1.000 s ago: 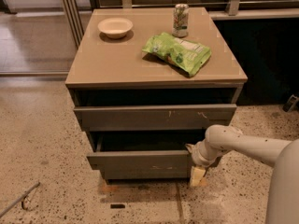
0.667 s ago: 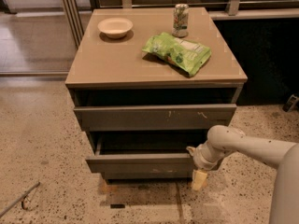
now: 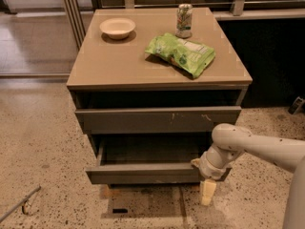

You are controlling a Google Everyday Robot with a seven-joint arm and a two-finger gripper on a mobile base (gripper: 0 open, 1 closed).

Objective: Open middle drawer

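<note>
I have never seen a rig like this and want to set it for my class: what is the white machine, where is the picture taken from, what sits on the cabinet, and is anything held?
The white arm reaching in from the right is a robot's right arm. Its gripper, the robot's "hand", is low down at the right end of the middle drawer, which stands pulled partly out. Whether it actually grips the drawer front cannot be seen. The single camera looks down at the cabinet from the front. On the cabinet top are a pale bowl, a drink can and a green snack bag.
</note>
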